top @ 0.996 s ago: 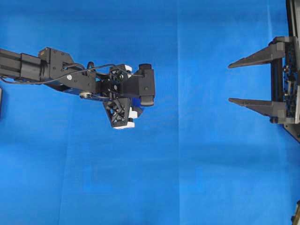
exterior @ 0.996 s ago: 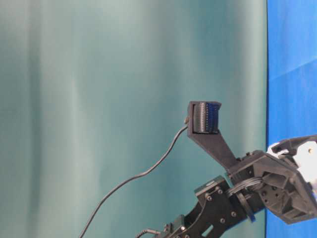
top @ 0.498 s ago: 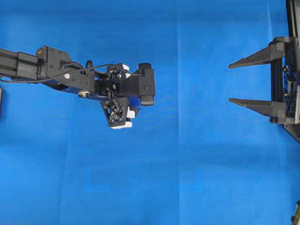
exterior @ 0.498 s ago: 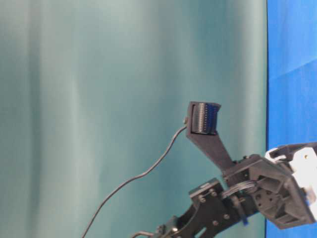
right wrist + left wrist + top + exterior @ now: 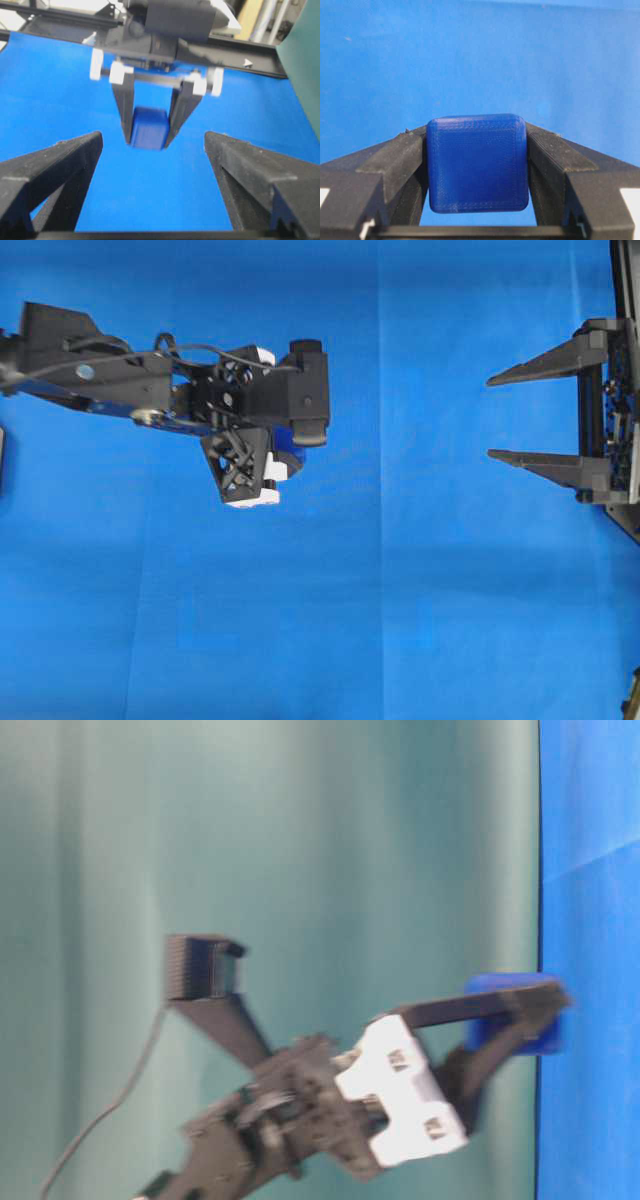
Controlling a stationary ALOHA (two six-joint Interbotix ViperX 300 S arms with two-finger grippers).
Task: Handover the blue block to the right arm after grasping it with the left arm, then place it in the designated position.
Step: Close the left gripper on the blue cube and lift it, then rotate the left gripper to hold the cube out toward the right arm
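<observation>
Your left hand [image 5: 477,220] is clamped on the one blue block [image 5: 477,168] — in its wrist view the cube sits squarely between the two black fingers [image 5: 395,165], both side faces pressed against them. From the right wrist camera you can see the same grip head-on: two fingers pointing down, the block wedged at their tips, white brackets [image 5: 117,73] above. In the table-level view, which is blurred, the block looks clear of the blue cloth [image 5: 400,620] covering the tabletop, or at most at its edge — you cannot tell for certain.

From overhead, the left arm [image 5: 110,380] reaches in from the left edge, and only a sliver of the block shows under the camera mount [image 5: 305,390].

Your right hand [image 5: 535,412] stands well apart on the right side, its two long pointed fingers spread wide with nothing between them, aimed toward the left hand. Count for the scene: one block, two arms, four fingers. A teal backdrop [image 5: 250,840] fills the table-level view behind the left arm.
</observation>
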